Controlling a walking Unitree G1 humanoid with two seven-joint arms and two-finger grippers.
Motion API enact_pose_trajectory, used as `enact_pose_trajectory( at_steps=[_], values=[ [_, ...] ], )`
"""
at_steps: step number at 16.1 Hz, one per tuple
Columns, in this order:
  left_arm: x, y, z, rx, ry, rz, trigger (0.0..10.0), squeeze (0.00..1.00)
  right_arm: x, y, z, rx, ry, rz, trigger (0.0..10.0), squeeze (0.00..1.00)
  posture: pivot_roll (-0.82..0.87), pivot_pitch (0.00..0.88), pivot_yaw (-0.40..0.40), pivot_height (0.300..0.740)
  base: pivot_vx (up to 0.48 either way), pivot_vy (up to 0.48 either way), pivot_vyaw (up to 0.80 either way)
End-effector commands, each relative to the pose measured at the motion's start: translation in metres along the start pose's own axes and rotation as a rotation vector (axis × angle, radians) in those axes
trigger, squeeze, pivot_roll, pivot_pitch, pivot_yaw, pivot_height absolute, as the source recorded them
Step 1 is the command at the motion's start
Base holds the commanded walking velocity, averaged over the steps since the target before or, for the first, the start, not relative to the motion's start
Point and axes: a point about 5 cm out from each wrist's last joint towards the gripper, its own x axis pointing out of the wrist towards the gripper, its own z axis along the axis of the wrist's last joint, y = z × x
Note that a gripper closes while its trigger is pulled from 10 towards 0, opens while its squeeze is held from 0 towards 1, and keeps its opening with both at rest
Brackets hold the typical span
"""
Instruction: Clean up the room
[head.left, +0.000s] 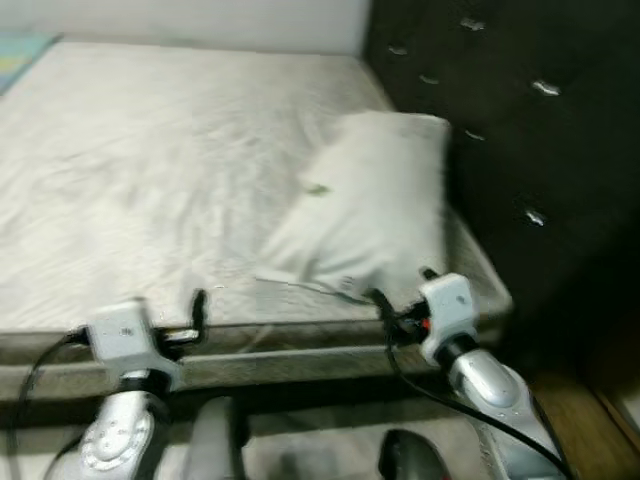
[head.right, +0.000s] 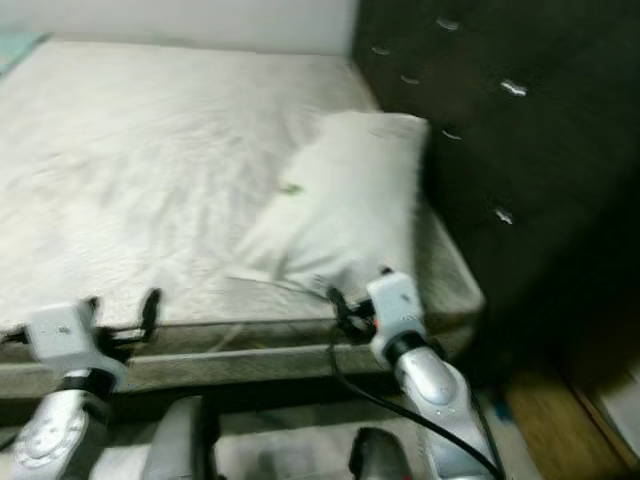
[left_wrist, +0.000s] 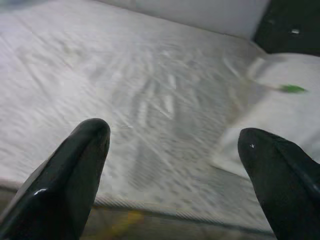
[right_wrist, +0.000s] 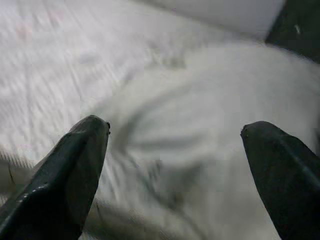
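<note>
Pillow (head.left: 375, 205) lies just ahead of the seemingly open right hand (right_wrist: 175, 145).

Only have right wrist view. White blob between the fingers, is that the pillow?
Observer: Yes, the pillow; it lies on the bed against the dark tufted headboard.
Operator: Where's the right hand?
Observer: The right hand hovers at the pillow's near corner, fingers open.
Operator: Left hand?
Observer: The left hand is open too, at the mattress's near edge, away from the pillow.
Operator: Anything on the pillow?
Observer: A small green speck sits on it.
</note>
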Motion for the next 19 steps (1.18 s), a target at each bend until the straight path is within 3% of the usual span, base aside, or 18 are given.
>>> enact_pose_trajectory(
  at_steps=[1, 7, 17, 19],
  values=[
    [0.002, -0.01, 0.004, -0.015, -0.018, -0.032, 10.0, 0.0, -0.006, -0.008, -0.003, -0.018, 0.014, -0.021, 10.0, 0.0, -0.1, 0.058, -0.075, 0.576, 0.326, 0.0, 0.0],
    [0.002, -0.01, 0.003, -0.017, -0.016, -0.034, 10.0, 0.0, -0.006, -0.009, -0.004, 0.007, 0.013, -0.026, 10.0, 0.0, -0.1, 0.058, -0.076, 0.576, 0.331, 0.0, 0.0],
    [0.002, -0.012, 0.001, -0.021, 0.006, -0.021, 10.0, 0.0, -0.006, -0.011, -0.009, -0.034, 0.052, -0.032, 10.0, 0.0, -0.1, 0.064, -0.079, 0.576, 0.0, 0.0, 0.0],
    [-0.002, -0.013, -0.001, -0.029, 0.015, -0.018, 10.0, 0.0, -0.008, -0.011, -0.013, 0.011, 0.075, -0.037, 10.0, 0.0, -0.09, 0.075, -0.083, 0.571, 0.0, 0.0, 0.0]
  ],
)
